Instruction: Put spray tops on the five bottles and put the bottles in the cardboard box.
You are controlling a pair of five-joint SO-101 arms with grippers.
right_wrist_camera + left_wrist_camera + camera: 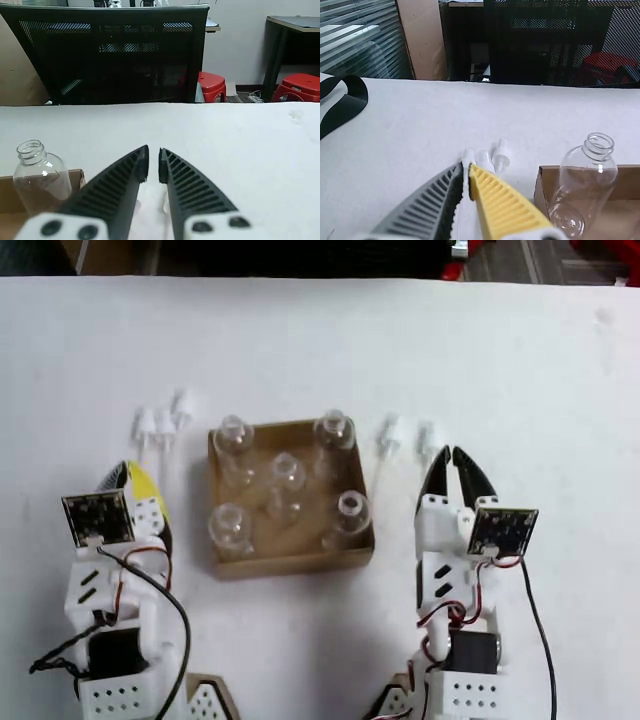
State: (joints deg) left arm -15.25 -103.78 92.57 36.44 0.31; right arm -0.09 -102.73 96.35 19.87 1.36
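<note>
five clear plastic bottles (285, 475) stand uncapped in the shallow cardboard box (290, 562) on the white bench (320, 340), white spray tops (160, 425) flanking it, apparently so either arm can reach some. left end effector (466, 170) pressed together; right end effector (153, 162) parted a sliver.

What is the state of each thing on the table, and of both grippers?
cardboard box: open on top.
five bottles: upright in the box, uncapped.
three spray tops: loose on table.
two spray tops: loose on table.
left gripper: shut, empty.
right gripper: slightly open, empty.
</note>
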